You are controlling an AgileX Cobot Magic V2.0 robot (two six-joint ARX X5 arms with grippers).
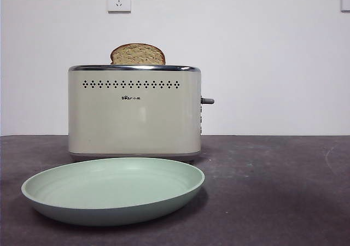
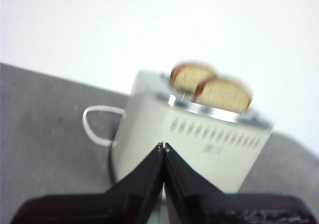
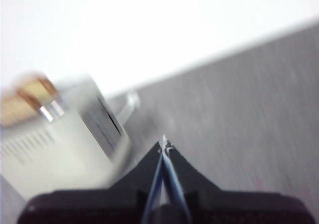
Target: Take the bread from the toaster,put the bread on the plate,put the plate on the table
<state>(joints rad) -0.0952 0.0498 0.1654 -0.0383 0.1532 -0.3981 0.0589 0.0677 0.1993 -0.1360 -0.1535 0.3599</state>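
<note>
The bread point(image 2: 223, 95) stands upright in the toaster point(image 2: 199, 144), beyond the left gripper point(image 2: 163, 147), whose fingers are closed and empty.

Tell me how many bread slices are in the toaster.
2: both stand side by side in the toaster, one slice nearer the holed side, the other behind it. The front view shows only one.

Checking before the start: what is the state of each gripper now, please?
Left gripper: closed, holding nothing.
Right gripper: closed, holding nothing.
</note>
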